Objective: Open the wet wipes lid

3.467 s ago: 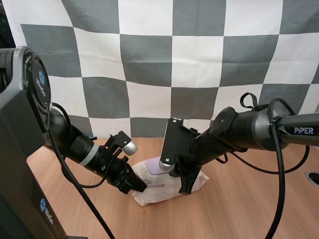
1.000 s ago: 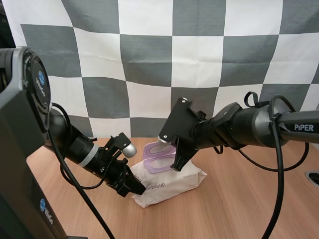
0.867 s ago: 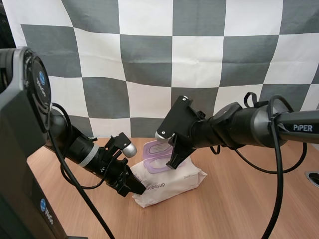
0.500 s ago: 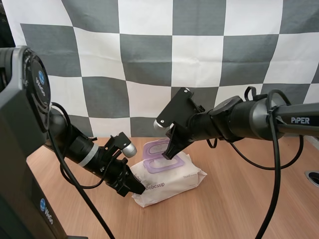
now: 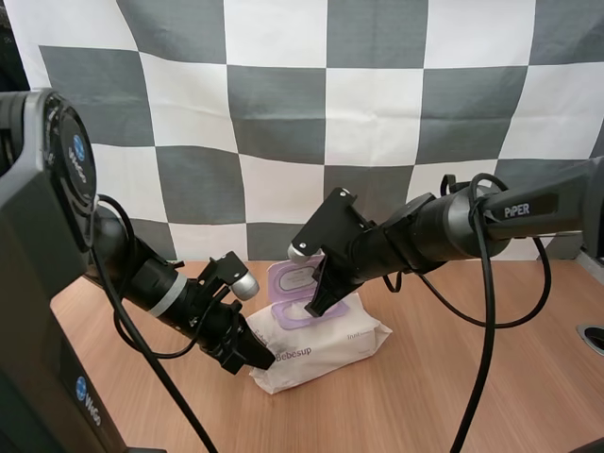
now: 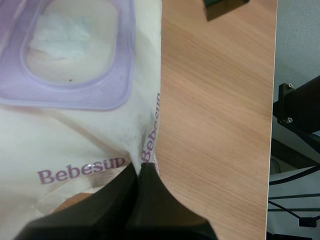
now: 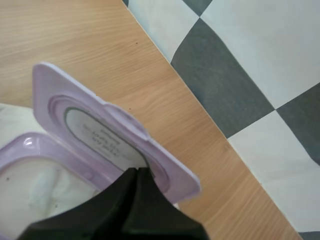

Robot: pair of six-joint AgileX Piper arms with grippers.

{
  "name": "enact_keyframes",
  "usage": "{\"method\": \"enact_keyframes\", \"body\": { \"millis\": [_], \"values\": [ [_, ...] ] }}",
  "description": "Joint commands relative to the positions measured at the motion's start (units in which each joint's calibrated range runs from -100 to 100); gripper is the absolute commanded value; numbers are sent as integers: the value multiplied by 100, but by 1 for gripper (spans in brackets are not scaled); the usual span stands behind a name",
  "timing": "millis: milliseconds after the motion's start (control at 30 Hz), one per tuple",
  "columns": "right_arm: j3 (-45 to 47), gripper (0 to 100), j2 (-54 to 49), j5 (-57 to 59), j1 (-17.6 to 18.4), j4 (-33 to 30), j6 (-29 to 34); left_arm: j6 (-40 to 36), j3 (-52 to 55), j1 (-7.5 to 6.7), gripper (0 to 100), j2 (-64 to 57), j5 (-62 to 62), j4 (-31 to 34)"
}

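2 tools are working the wet wipes pack (image 5: 326, 344), which is lying flat on the worktop (image 5: 453, 396). The left tool (image 5: 255, 356) is pinching film at the pack's near corner, anchoring it. The right tool (image 5: 316, 303), fingers pressed together as 1 wedge, is bearing against the raised lid (image 5: 293, 276) above the pack's purple opening frame (image 6: 126, 60). Recommended: swing the lid back about its hinge without dragging the pack. The pack's long axis is running from the pinched corner toward the right arm. The lid is standing up, inner face toward the pack's near side.
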Motion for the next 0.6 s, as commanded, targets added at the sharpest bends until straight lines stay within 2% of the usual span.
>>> {"method": "enact_keyframes", "body": {
  "millis": [0,233,567],
  "values": [
    [-154,0,51,14,0,21,-1,7,-5,-4,0,-7,1,20],
    [-557,0,319,248,0,176,-1,7,-5,-4,0,-7,1,18],
    [-556,0,540,295,112,222,-1,-79,-5,-4,0,-7,1,8]
  ]
}}
